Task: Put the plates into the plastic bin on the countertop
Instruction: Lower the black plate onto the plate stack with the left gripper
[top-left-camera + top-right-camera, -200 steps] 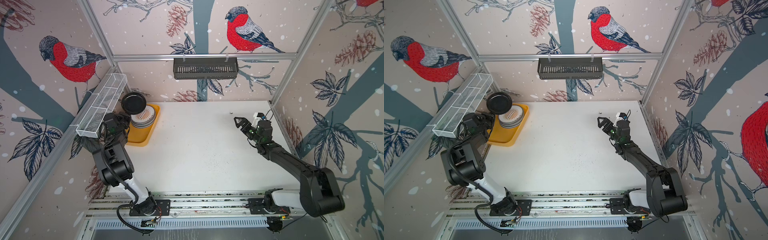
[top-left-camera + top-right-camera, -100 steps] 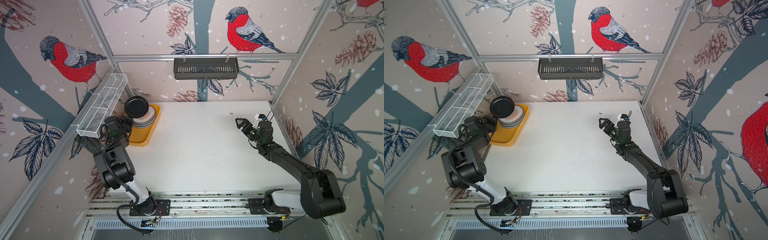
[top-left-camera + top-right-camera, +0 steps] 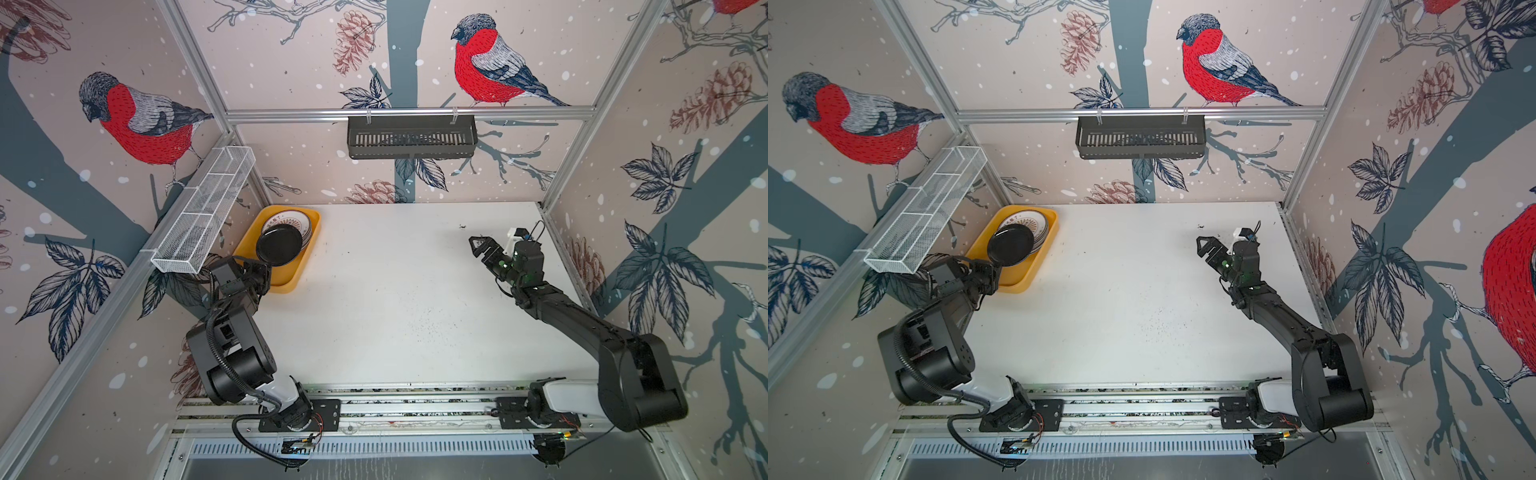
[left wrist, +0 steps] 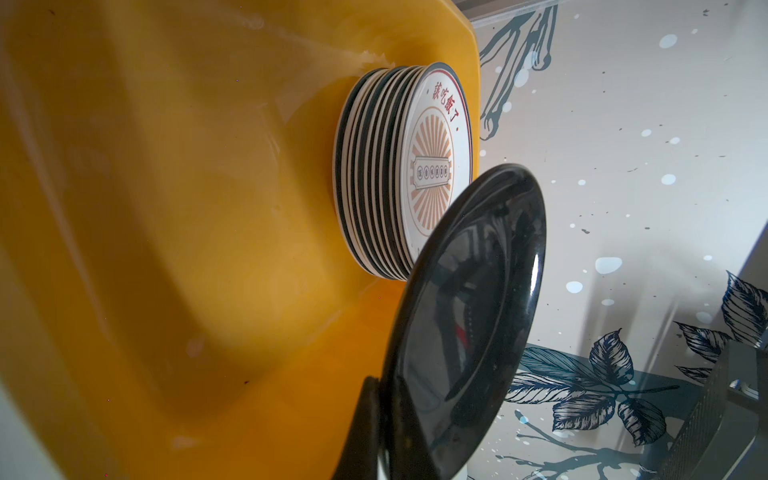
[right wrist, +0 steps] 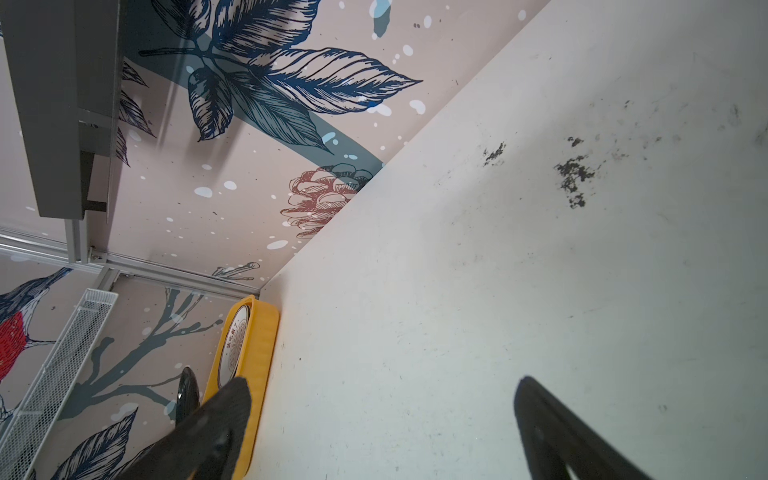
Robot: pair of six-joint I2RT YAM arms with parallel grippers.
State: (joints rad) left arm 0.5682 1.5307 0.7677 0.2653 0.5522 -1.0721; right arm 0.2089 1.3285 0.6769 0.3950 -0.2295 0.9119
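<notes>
- Left gripper (image 3: pixel 263 272) clenched on the rim of 1 black plate (image 3: pixel 279 245), held tilted over the yellow plastic bin (image 3: pixel 300 270).
- Stack of white sunburst plates (image 3: pixel 291 221) sits at the bin's far end. The black plate overlaps it, apparently without contact.
- Right gripper (image 3: pixel 478 245) spread wide, grasping nothing, above the white counter (image 3: pixel 395 299), well apart.

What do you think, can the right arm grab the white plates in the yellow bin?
Probably not yet. The right gripper is open, far across the countertop, and the black plate pinched by the left gripper hangs over the stack of plates in the plastic bin.
</notes>
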